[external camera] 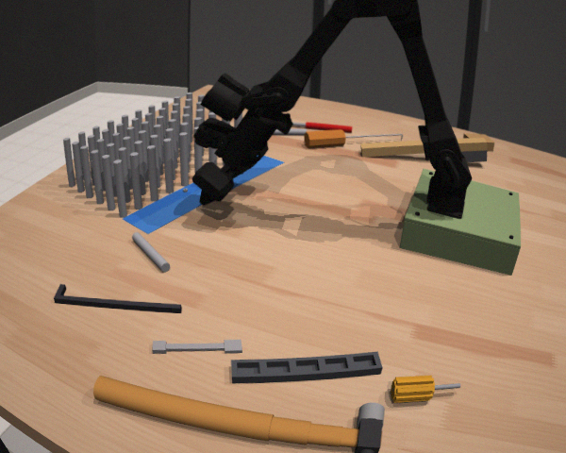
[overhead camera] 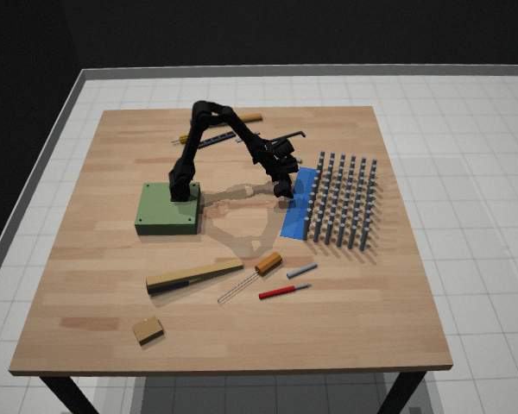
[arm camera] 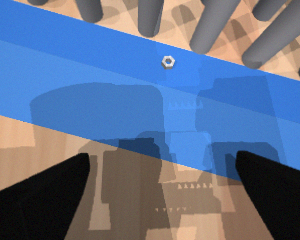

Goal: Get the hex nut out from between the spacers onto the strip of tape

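the small hex nut (arm camera: 168, 62), pale metal with six flat sides and a round bore, lies flat on the smooth blue strip of tape (arm camera: 90, 75), wholly inside its edges, near the edge that faces the spacers. in the exterior view it shows only as a tiny grey speck (external camera: 185, 191) on the tape (external camera: 161, 209).

the matte black pincer (external camera: 214, 193) hangs low over the tape's other edge, its blunt fingers spread wide with nothing between them. the nut sits apart from it, out beyond the fingertips.

the standing spacers (overhead camera: 339, 196) are plain grey cylinders set in a regular grid, all upright so far as the views show, just beside the tape (overhead camera: 297, 207).

the hook pick (overhead camera: 262, 267), with a faceted orange-brown handle and a thin wire shaft, lies flat on the wood-grain counter (overhead camera: 362, 311), well apart from the pincer (overhead camera: 284, 192). beside it lie a loose grey cylinder (overhead camera: 301, 270) and a red-handled tool (overhead camera: 282, 291). the arm stands on a boxy green base (overhead camera: 149, 222).
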